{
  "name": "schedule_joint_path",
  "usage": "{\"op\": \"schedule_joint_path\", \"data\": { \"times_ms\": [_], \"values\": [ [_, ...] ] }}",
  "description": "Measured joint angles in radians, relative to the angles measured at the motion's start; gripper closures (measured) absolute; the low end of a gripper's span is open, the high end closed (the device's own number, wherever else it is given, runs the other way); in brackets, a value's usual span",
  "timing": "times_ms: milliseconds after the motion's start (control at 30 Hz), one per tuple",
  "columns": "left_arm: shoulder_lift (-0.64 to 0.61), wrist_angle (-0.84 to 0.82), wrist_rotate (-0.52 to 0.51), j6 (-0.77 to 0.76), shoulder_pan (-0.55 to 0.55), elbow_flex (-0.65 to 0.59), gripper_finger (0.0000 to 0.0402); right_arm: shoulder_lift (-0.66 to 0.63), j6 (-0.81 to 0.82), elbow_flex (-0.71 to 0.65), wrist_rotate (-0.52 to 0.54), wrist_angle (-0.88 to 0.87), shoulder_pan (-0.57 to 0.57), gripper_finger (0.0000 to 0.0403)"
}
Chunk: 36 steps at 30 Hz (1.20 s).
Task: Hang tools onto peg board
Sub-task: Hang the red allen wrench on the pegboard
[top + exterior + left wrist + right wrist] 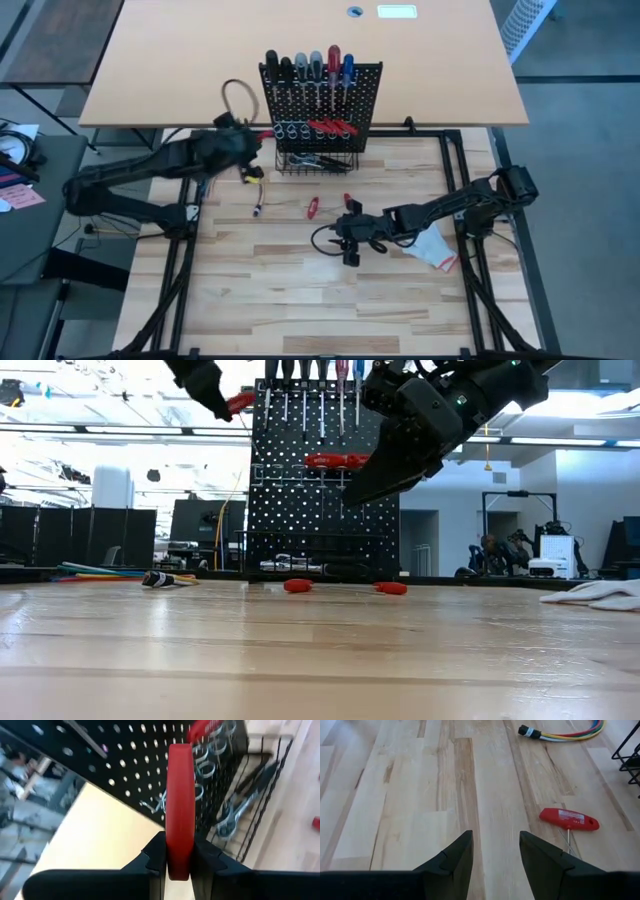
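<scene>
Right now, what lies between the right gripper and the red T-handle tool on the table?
Nothing. In the right wrist view, only bare wood separates the open right gripper from the red T-handle tool; the wire bundle lies farther off.

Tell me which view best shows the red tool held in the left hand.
The left wrist view: the red tool stands upright mid-frame, clamped in the left hand near the peg board. The low view catches a red sliver; the high view barely shows it; the right wrist view misses it.

Red tool (180, 810) lower end hidden between pincer fingers (155, 857), basket contents blurred
</scene>
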Motion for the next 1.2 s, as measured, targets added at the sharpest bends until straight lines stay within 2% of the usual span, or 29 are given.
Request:
{"op": "schedule_joint_path", "data": {
  "times_ms": [133, 333, 467, 667, 867, 1000, 1200],
  "values": [
    [0.118, -0.146, -0.017, -0.051, 0.009, 0.11, 0.0358, 0.0, 0.0, 0.0, 0.0, -0.007, 0.015, 0.0237],
    [0.213, -0.197, -0.034, -0.044, 0.022, 0.189, 0.0358, 0.0, -0.003, 0.0, -0.008, -0.007, 0.026, 0.0237],
    [0.247, -0.21, 0.041, -0.027, 0.07, 0.228, 0.0358, 0.0, -0.003, 0.0, -0.008, -0.007, 0.024, 0.0237],
    [0.289, -0.314, 0.163, -0.059, 0.162, 0.321, 0.0358, 0.0, -0.003, 0.0, -0.007, -0.002, 0.023, 0.0237],
    [0.294, -0.362, 0.268, -0.067, 0.205, 0.377, 0.0358, 0.0, -0.003, 0.0, -0.007, -0.001, 0.022, 0.0237],
    [0.294, -0.394, 0.273, -0.071, 0.216, 0.403, 0.0358, 0.0, 0.0, 0.0, -0.007, -0.001, 0.022, 0.0237],
    [0.298, -0.396, 0.344, -0.064, 0.257, 0.408, 0.0358, 0.0, -0.001, 0.0, -0.007, 0.005, 0.022, 0.0237]
  ]
}}
